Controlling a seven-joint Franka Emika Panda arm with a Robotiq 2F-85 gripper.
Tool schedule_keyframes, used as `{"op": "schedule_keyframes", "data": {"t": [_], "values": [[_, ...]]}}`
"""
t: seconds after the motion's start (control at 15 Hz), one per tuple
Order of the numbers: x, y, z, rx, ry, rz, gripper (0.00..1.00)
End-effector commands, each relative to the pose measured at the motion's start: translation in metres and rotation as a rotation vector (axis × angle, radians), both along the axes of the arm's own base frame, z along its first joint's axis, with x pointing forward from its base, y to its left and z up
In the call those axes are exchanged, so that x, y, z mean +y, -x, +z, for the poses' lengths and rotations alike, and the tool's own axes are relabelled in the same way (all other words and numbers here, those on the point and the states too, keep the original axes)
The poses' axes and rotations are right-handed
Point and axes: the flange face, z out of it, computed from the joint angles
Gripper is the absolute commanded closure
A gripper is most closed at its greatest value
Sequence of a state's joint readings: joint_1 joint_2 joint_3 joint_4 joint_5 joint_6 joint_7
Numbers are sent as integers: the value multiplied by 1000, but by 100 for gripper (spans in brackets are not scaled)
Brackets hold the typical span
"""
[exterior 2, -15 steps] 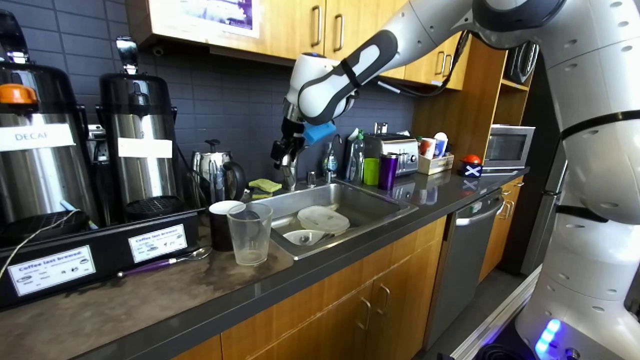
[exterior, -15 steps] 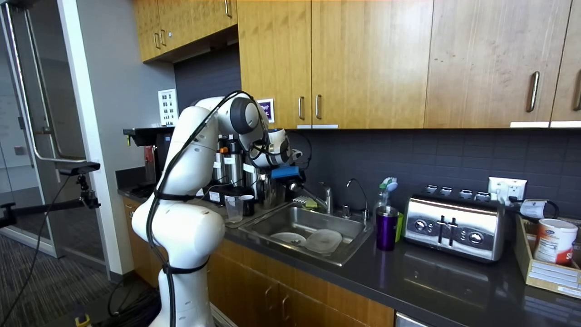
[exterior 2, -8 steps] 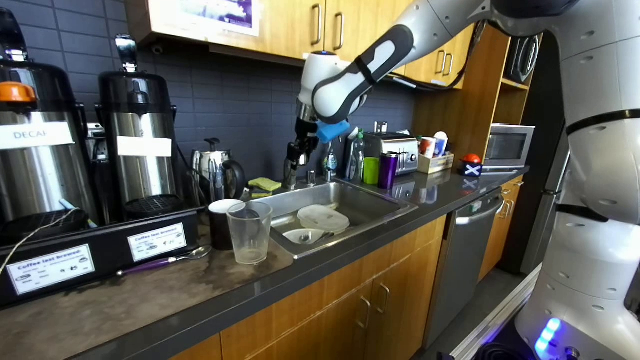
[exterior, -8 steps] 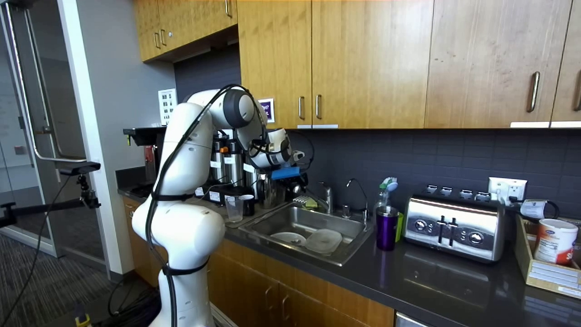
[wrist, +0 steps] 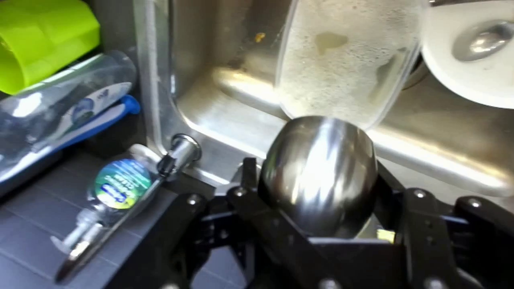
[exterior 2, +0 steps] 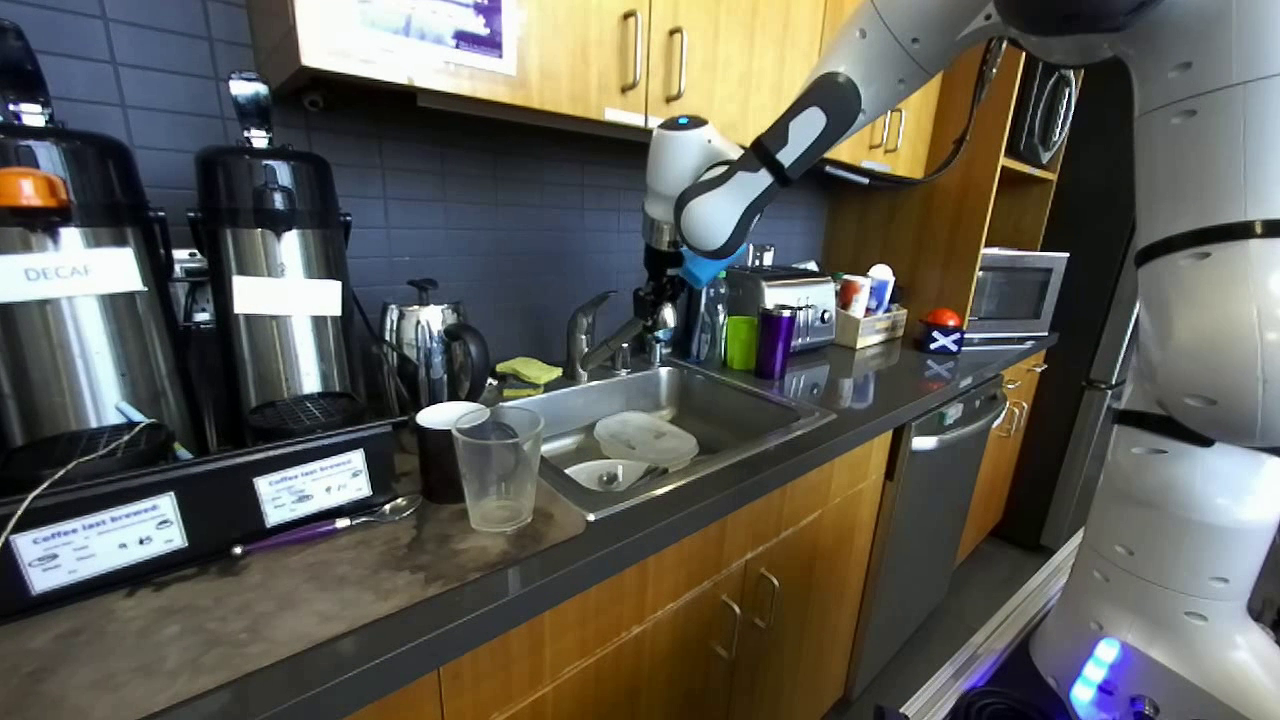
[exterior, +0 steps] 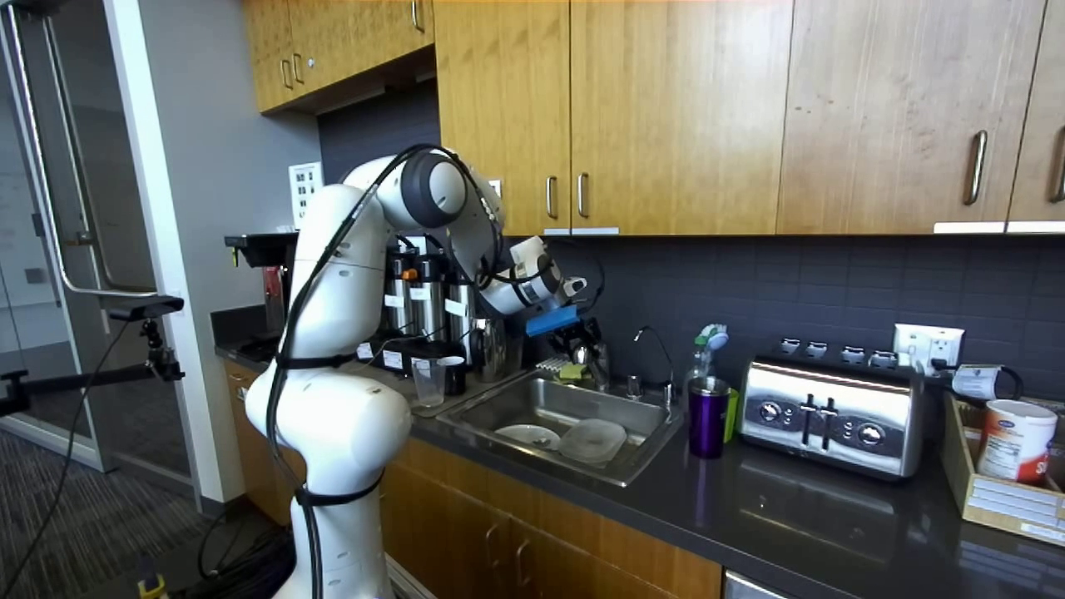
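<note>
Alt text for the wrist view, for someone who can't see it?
The gripper holds the faucet by its rounded metal end. Behind it in the picture, the sink holds a translucent container and a white dish; at left are a green cup and a clear bottle.

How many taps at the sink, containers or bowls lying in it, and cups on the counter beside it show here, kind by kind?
Taps: 2 (main faucet, thin tap)
Containers or bowls: 2 (translucent container, white bowl)
Cups: 4 (clear cup, dark mug, purple tumbler, green cup)
Total: 8
</note>
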State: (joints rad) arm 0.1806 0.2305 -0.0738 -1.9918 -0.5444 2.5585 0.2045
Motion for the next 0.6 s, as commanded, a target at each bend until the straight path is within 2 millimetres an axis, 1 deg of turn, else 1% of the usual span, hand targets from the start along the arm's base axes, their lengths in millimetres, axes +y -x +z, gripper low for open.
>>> {"op": "schedule_keyframes", "data": {"t": [0.0, 0.07, 0.13, 0.27, 0.53], "values": [[-30, 0, 17, -37, 36, -65, 13], [-31, 1, 17, -37, 32, -72, 7], [-31, 2, 17, -34, 27, -77, 3], [-25, 6, 19, -27, 12, -86, 0], [-11, 17, 19, -5, 0, -110, 0]]}}
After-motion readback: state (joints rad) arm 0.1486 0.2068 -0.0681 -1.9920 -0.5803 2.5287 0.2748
